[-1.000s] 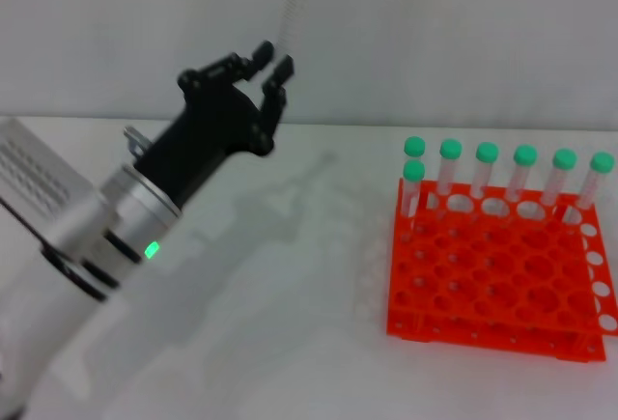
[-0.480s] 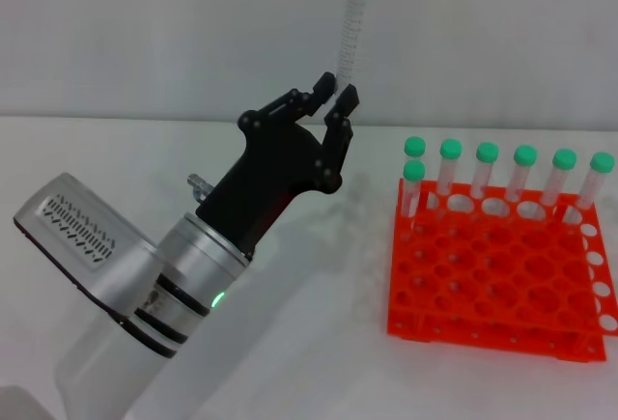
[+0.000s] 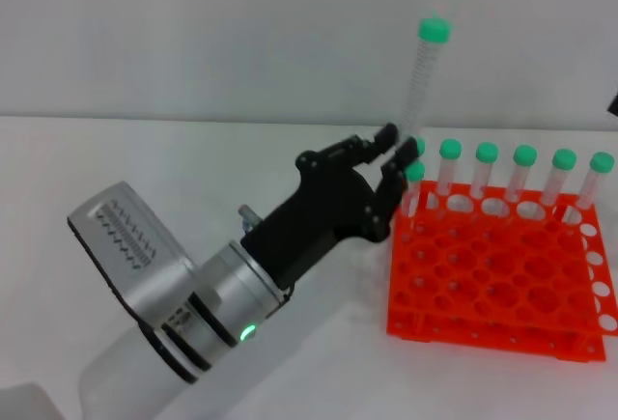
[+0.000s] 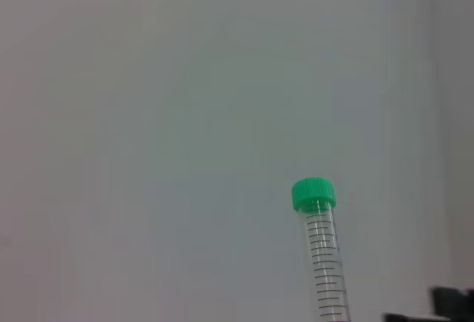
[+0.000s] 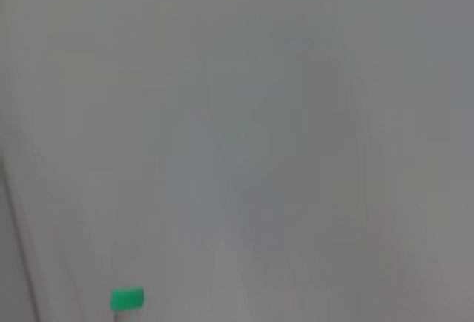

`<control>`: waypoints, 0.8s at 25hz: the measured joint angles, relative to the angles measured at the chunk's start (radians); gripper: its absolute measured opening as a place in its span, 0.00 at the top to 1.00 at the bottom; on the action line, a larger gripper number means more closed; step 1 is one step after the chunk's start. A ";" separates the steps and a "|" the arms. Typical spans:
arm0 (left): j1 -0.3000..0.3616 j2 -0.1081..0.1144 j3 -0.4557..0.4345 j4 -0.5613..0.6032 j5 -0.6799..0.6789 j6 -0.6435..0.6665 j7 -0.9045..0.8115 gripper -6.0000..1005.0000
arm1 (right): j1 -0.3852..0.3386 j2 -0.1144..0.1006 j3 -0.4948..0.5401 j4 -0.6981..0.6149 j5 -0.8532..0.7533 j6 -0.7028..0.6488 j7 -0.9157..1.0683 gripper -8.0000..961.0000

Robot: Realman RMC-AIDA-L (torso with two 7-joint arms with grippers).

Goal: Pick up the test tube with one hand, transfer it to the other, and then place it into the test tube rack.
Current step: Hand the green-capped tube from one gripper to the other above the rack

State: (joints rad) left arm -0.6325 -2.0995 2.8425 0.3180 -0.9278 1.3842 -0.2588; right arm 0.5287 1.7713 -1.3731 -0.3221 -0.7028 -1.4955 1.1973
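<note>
My left gripper, black fingers on a silver-white arm with a green light, is shut on the lower end of the test tube. It holds the tube upright, green cap on top, just above the left corner of the orange-red test tube rack. The tube also shows in the left wrist view, and its cap shows in the right wrist view. Only a dark sliver at the right edge of the head view may belong to my right arm.
Several identical green-capped tubes stand in the rack's back row and left corner. The rack sits at the right on a white table before a plain grey wall.
My left arm has swung to the right and down with the tube in its grip, from the left part of the table to the rack's left corner.
</note>
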 joint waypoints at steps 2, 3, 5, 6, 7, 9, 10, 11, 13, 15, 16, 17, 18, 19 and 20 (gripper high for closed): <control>0.007 0.000 0.000 0.001 0.030 0.002 0.003 0.81 | 0.018 -0.001 0.000 0.000 -0.021 0.003 0.006 0.11; 0.011 0.000 0.000 0.002 0.046 0.004 0.006 0.81 | 0.026 -0.001 0.001 0.000 -0.031 0.005 0.013 0.11; 0.020 0.000 0.000 0.003 0.070 0.007 0.009 0.81 | 0.040 0.000 0.002 0.002 -0.042 0.009 0.032 0.11; 0.024 -0.001 0.000 0.003 0.079 0.008 0.010 0.81 | 0.045 0.001 0.001 0.002 -0.046 0.010 0.043 0.11; 0.026 -0.001 0.000 0.003 0.084 0.009 0.011 0.81 | 0.048 0.001 0.000 0.001 -0.052 0.012 0.052 0.11; 0.035 -0.001 -0.001 0.004 0.099 0.010 0.015 0.81 | 0.058 0.001 -0.001 0.000 -0.071 0.013 0.068 0.11; 0.037 0.000 -0.001 0.004 0.104 0.010 0.020 0.81 | 0.063 0.000 -0.002 0.000 -0.085 0.010 0.080 0.11; 0.039 0.000 -0.001 0.004 0.112 0.010 0.028 0.81 | 0.069 0.000 -0.003 0.000 -0.098 0.006 0.093 0.11; 0.040 0.000 -0.001 0.006 0.120 0.011 0.043 0.81 | 0.078 0.003 -0.004 0.000 -0.128 -0.005 0.116 0.11; 0.040 0.000 -0.001 0.007 0.133 0.012 0.056 0.81 | 0.084 0.012 -0.004 0.000 -0.151 -0.027 0.129 0.11; 0.039 0.000 -0.001 0.007 0.140 0.012 0.060 0.81 | 0.085 0.017 -0.003 0.000 -0.154 -0.043 0.130 0.11; 0.038 0.000 -0.001 0.008 0.147 0.012 0.063 0.81 | 0.085 0.022 -0.004 0.000 -0.156 -0.059 0.131 0.11; 0.037 0.000 -0.002 0.009 0.151 0.012 0.064 0.81 | 0.085 0.026 -0.004 0.000 -0.157 -0.077 0.131 0.12; 0.037 0.000 -0.002 0.009 0.153 0.012 0.065 0.81 | 0.084 0.033 -0.004 0.000 -0.159 -0.095 0.131 0.12; 0.037 0.000 -0.002 0.011 0.153 0.012 0.065 0.81 | 0.083 0.038 -0.004 0.000 -0.161 -0.105 0.130 0.13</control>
State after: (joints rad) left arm -0.5959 -2.0995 2.8402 0.3291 -0.7749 1.3960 -0.1941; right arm 0.6118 1.8088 -1.3770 -0.3224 -0.8636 -1.6002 1.3275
